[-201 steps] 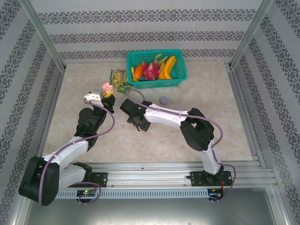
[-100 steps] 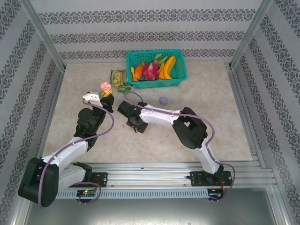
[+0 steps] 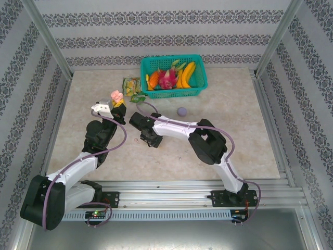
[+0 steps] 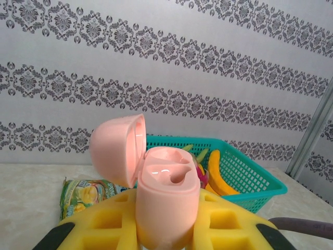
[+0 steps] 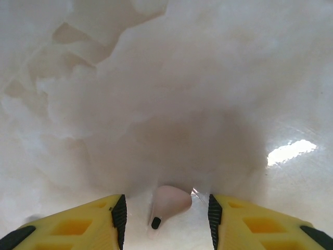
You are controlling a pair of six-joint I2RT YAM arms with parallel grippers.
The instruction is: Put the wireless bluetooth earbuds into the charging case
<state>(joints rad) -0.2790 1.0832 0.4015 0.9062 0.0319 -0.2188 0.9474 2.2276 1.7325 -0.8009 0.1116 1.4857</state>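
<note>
Left wrist: your left hand [image 4: 166, 232] clamps the pink charging case [image 4: 167, 192], lid open.
Right wrist: your right hand [image 5: 165, 214] gapes around the earbud [image 5: 173, 200].

Left wrist view: the pink case [image 4: 166, 203] has its base hidden between the yellow left fingers [image 4: 83, 232], which the lower edge cuts off. The case hides part of the basket [image 4: 250, 177] and the packet [image 4: 86, 194]. Right wrist view: the table [image 5: 156, 78] is blurred, and the right fingers [image 5: 250, 221] run off the bottom edge. From above, a purple object [image 3: 181, 111] is too small to identify.
</note>
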